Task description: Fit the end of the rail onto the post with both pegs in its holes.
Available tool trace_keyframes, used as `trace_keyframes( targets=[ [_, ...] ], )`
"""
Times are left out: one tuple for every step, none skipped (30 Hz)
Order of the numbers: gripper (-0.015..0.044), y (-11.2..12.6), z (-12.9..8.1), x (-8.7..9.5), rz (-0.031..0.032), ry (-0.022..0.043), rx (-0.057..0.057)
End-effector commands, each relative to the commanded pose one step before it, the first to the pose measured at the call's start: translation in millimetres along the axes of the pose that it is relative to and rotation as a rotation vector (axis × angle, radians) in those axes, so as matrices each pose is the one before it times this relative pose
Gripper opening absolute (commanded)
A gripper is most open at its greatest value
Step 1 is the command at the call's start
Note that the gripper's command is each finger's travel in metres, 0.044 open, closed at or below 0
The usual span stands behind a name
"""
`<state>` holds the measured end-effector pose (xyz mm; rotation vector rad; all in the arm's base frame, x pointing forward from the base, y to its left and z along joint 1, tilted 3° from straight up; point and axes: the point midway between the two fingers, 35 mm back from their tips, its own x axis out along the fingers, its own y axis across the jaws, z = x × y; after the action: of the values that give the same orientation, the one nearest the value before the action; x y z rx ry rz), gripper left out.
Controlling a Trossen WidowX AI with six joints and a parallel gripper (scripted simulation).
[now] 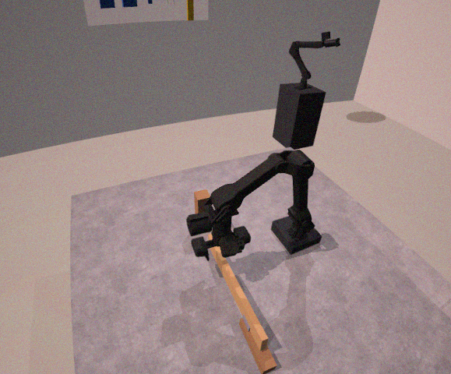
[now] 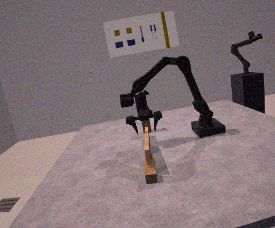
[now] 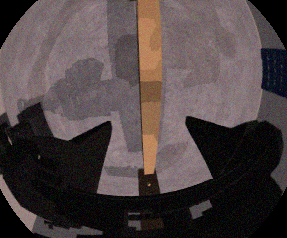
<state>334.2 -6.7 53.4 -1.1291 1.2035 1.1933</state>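
The long wooden rail [image 1: 237,295] [image 2: 146,143] [image 3: 150,59] runs from the low footboard block [image 1: 266,361] [image 2: 150,174] toward the short post [image 1: 201,198] [image 2: 146,125]. Its far end sits in the bracket; its near end lies low, just in front of the post. My gripper [image 1: 219,242] [image 2: 145,128] [image 3: 150,122] is open and points down. Its two fingers straddle the rail's near end without touching it, close to the post. In the wrist view the post's top [image 3: 147,184] shows dark at the rail's end. A peg shows there as a small light dot.
My arm's base [image 1: 295,236] [image 2: 207,128] stands on the grey table [image 1: 116,249] [image 2: 83,196] to the right of the post. A second dark arm on a black pedestal [image 1: 297,114] [image 2: 248,90] stands off the table at the back right.
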Motion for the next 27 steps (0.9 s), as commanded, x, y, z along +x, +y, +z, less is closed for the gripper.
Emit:
trace_keyframes(
  targets=[
    [0.0440,-0.33,-0.74,5.84,-0.00071,0.00522,-0.0027],
    [0.0440,-0.05,-0.01,1.66,0.00000,-0.00001,0.0000],
    [0.0440,-0.04,-0.01,1.66,0.00000,-0.00001,0.0000],
    [0.0440,-0.03,-0.01,1.66,0.00000,-0.00001,0.0000],
    [0.0440,-0.02,-0.01,1.66,0.00001,-0.00001,0.0000],
    [0.0440,-0.01,-0.01,1.66,0.00001,-0.00001,0.0000],
    [0.0440,0.00,-0.01,1.65,0.00001,-0.00001,0.0000],
    [0.0440,0.01,-0.01,1.65,0.00001,-0.00001,0.0000],
    [0.0440,0.02,-0.01,1.65,0.00001,-0.00001,0.0000],
    [0.0440,0.03,-0.01,1.65,0.00001,-0.00001,0.0000],
    [0.0440,0.04,-0.01,1.65,0.00001,-0.00001,0.0000],
    [0.0440,0.05,-0.01,1.64,0.00001,-0.00001,0.0000],
    [0.0440,0.06,-0.01,1.64,0.00001,-0.00001,0.0000],
    [0.0440,0.07,-0.01,1.64,0.00001,-0.00001,0.0000],
    [0.0440,0.08,-0.01,1.64,0.00001,-0.00001,0.0000],
    [0.0440,0.09,-0.01,1.63,0.00002,-0.00001,0.0000],
    [0.0440,0.10,-0.01,1.63,0.00002,-0.00001,0.0000],
    [0.0440,0.11,-0.01,1.63,0.00002,-0.00001,0.0000],
    [0.0440,0.12,-0.01,1.63,0.00002,-0.00001,0.0000],
    [0.0440,0.13,-0.01,1.63,0.00002,-0.00001,0.0000],
    [0.0440,0.14,-0.01,1.63,0.00002,-0.00001,0.0000],
    [0.0440,0.12,-0.01,1.32,0.00002,0.00000,0.0000],
    [0.0440,0.07,-0.01,0.79,0.00001,0.00000,0.0000],
    [0.0440,0.03,0.00,0.26,0.00000,0.00000,0.0000],
    [0.0414,0.00,0.00,0.00,0.00000,0.00000,0.0000],
    [0.0387,0.00,0.00,0.00,0.00000,0.00000,0.0000],
    [0.0361,0.00,0.00,0.00,0.00000,0.00000,0.0000]
  ],
)
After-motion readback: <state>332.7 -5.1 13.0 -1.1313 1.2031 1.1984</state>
